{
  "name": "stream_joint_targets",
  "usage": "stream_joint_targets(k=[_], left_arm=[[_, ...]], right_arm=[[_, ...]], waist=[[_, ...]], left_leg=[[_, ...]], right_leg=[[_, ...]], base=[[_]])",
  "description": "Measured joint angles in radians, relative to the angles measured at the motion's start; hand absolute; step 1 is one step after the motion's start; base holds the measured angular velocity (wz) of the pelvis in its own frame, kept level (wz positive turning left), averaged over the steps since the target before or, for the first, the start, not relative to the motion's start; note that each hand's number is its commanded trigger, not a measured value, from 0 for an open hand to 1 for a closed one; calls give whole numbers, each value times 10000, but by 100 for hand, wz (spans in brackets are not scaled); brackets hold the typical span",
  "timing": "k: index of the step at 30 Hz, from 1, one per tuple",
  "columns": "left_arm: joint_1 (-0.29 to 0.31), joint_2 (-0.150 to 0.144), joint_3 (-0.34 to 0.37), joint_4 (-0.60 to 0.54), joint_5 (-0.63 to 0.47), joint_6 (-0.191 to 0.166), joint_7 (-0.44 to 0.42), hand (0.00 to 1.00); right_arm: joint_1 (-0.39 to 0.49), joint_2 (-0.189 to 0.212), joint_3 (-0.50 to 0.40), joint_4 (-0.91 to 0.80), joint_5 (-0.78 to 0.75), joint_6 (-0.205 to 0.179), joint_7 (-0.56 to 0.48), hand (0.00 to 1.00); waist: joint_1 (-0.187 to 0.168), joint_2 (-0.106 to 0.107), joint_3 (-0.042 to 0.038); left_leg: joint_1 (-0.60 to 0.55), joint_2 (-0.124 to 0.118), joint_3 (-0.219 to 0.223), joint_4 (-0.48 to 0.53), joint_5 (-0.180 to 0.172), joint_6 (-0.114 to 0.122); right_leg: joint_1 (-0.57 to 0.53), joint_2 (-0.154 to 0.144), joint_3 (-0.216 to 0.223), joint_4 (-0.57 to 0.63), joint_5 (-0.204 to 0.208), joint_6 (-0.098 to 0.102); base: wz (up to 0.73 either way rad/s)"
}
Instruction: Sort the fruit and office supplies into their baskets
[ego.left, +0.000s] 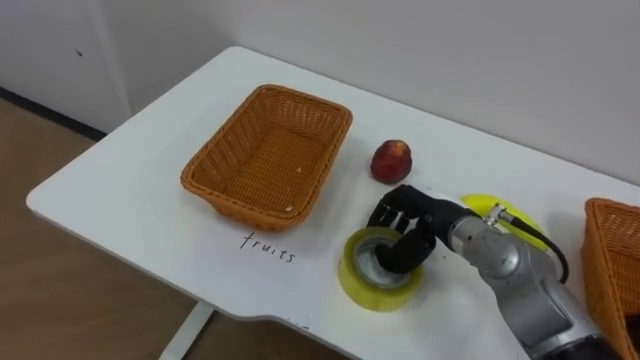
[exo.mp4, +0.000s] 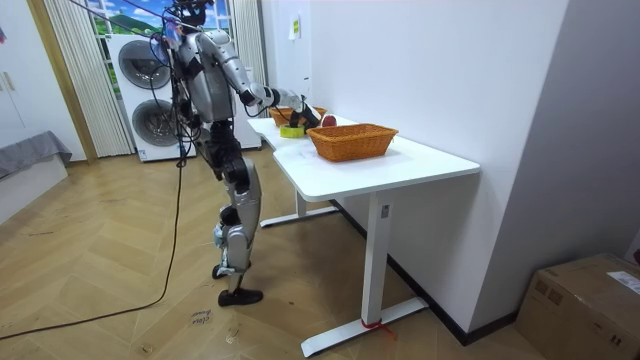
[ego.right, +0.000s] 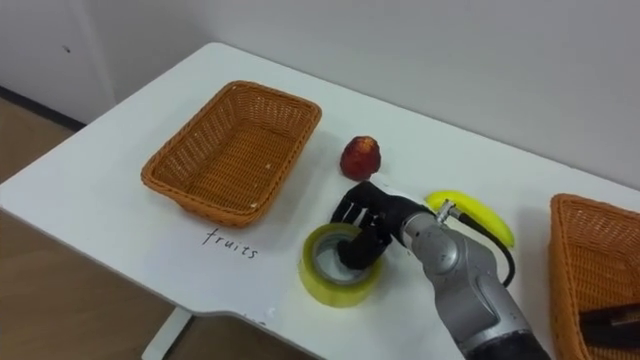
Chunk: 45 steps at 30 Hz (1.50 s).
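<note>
The roll of yellow tape (ego.left: 358, 283) lay flat on the table (ego.left: 130, 190), hole upward, near the front edge. The right hand (ego.left: 408, 222) sat over it, its arm entering from 4 o'clock, and its thumb was in the hollow with its fingers (ego.left: 398, 252) outside the rim, seemingly gripping the wall. The empty fruit basket (ego.left: 205, 172) stood at 10 o'clock. The other basket (ego.left: 608, 262), likely the tape's, stood at 3 o'clock on the right hand's own side.
</note>
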Motion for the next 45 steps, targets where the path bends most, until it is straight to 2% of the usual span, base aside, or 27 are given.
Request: stream_joint_targets(k=[3, 6, 8, 11, 13, 16, 20, 22, 25, 30, 34, 36, 37, 41, 45], left_arm=[[-12, 0, 10, 21, 0, -141, 208, 0], [15, -4, 39, 87, -20, -137, 237, 0], [18, -35, 234, 87, -12, -166, 216, 0], [35, -99, 636, 243, -1, -440, 218, 0], [21, -70, 854, 530, -7, -539, 233, 0], [-12, -41, 887, 813, -9, -699, 330, 0], [-26, -37, 944, 815, -11, -849, 354, 0], [-39, -41, 1096, 895, -11, -998, 357, 0], [9, -9, 1157, 1018, -72, -1006, 358, 0], [12, -1, 1221, 977, -95, -1081, 277, 0], [122, 13, 1233, 993, -86, -1216, 268, 0], [151, 15, 1231, 997, -111, -1217, 273, 0], [175, 10, 1231, 1000, -187, -1220, 273, 0], [211, 3, 1231, 1019, -201, -1285, 275, 0], [215, 3, 1232, 1111, -386, -1537, 270, 0]], right_arm=[[21, -31, -27, -186, -123, 8, 129, 100], [53, -35, -41, -480, -299, 24, 227, 100], [246, -97, -168, -897, -407, 17, 398, 100], [651, -378, -712, -1624, -463, -21, 573, 100], [700, -503, -1198, -1851, -509, -119, 563, 100], [701, -718, -1651, -1921, -480, -277, 517, 100], [700, -839, -2057, -2163, -498, -418, 428, 100], [699, -876, -2406, -2236, -533, -486, 307, 100], [699, -932, -2601, -2325, -517, -499, 57, 100], [694, -971, -3137, -2731, -351, -699, -357, 100], [692, -1088, -3584, -2840, -306, -871, -899, 100], [689, -1138, -3648, -2852, -287, -880, -1131, 100], [677, -1149, -3654, -2852, -319, -894, -1205, 100], [678, -1209, -3749, -2816, -313, -1019, -1331, 100], [677, -1503, -3767, -2796, -272, -1245, -1676, 100]], waist=[[-38, 15, 16], [-229, 64, 55], [-255, 39, 37], [-381, 45, 39], [-587, 43, 38], [-815, 2, 15], [-903, -63, 10], [-994, -102, -15], [-1088, -124, -19], [-1339, -104, -5], [-1369, -32, 34], [-1373, -7, 52], [-1377, -48, 23], [-1451, -2, 61], [-1465, -4, 66]], left_leg=[[-3, -1, 5, 1, 0, 1], [-8, -2, 8, -6, -1, 3], [-27, 7, 81, -44, 1, 4], [-39, -8, 120, -53, 9, 16], [-7, -5, 150, -57, 14, 24], [42, 8, 234, -116, 18, 28], [168, 33, 408, -252, 29, 30], [259, 57, 563, -334, 29, 30], [367, 70, 654, -388, 29, 31], [386, 79, 698, -386, 27, 32], [542, 96, 775, -406, 27, 31], [537, 149, 843, -406, 27, 31], [542, 153, 891, -405, 27, 30], [565, 149, 929, -404, 27, 29], [563, 167, 949, -404, 26, 29]], right_leg=[[0, -1, 5, 2, 0, 0], [-11, -4, 50, 4, 0, 0], [-83, 0, 162, 5, 0, 0], [-111, -12, 223, 8, 0, 0], [-103, -20, 233, 12, 0, 0], [-123, -20, 302, 13, -1, 1], [-139, 3, 506, 8, 0, 1], [-147, 19, 635, 3, 0, 0], [-120, 38, 773, 6, 0, 0], [-146, 60, 962, 8, 1, 0], [-67, 87, 1171, 13, 1, 0], [-107, 97, 1235, 17, 1, 0], [-129, 106, 1286, 24, 2, -1], [-123, 107, 1315, 26, 2, -2], [-154, 114, 1322, 32, 3, -3]], base=[[0], [-2], [-11], [-4], [-2], [-7], [-17], [-15], [-14], [-2], [-6], [-10], [-12], [-3], [0]])
